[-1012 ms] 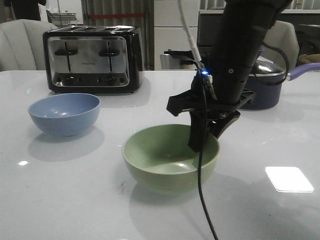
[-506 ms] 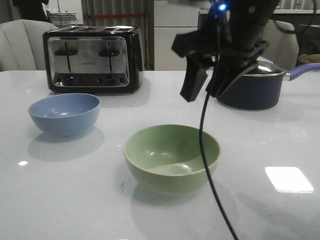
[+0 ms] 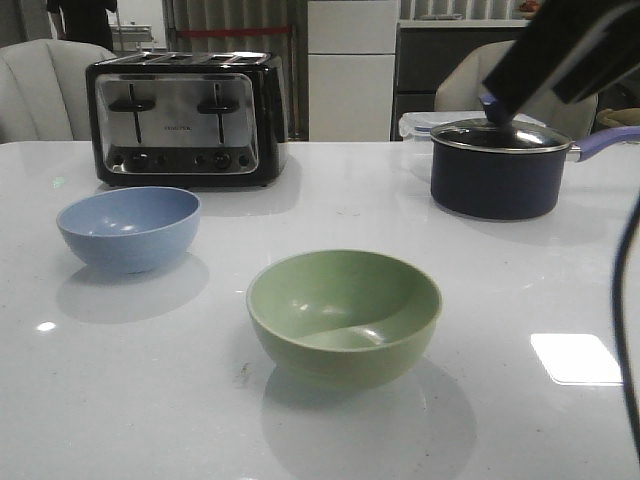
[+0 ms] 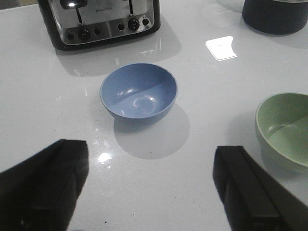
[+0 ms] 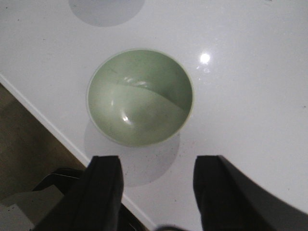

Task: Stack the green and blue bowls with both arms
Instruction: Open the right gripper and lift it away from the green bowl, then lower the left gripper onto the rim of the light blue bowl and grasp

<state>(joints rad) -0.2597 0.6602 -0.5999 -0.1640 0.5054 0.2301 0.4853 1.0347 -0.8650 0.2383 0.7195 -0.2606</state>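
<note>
**A:** Where do the two bowls sit right now?

**B:** Both rest upright on the white tabletop (image 3: 520, 270), well apart. The green bowl (image 3: 343, 315) is toward the near edge, about midway across. The blue bowl (image 3: 129, 227) is farther back, toward the left edge, just in front of the toaster (image 3: 187, 118). Nothing is stacked yet.

**A:** And the arms?

**B:** The right gripper (image 5: 156, 185) hangs high above the green bowl with its jaws set wide and nothing between them; its wrist view looks straight down into the bowl, with the tabletop's edge close beside it. In the front view only a dark part of the right arm (image 3: 570, 50) shows, at the far right corner above the saucepan (image 3: 497, 165). The left gripper (image 4: 149, 185) also has its jaws spread wide and empty, facing the blue bowl from some way off.

**A:** Why that arrangement?

**B:** I'd judge each arm is paired with the bowl on its own side. The green one lies free near the middle, a sensible base; the blue bowl looks like the one to lift and nest inside it.

**A:** Any risk?

**B:** The bowls look smooth and rounded, so a rim pinch could slip, and the toaster stands close behind the blue one.
</note>
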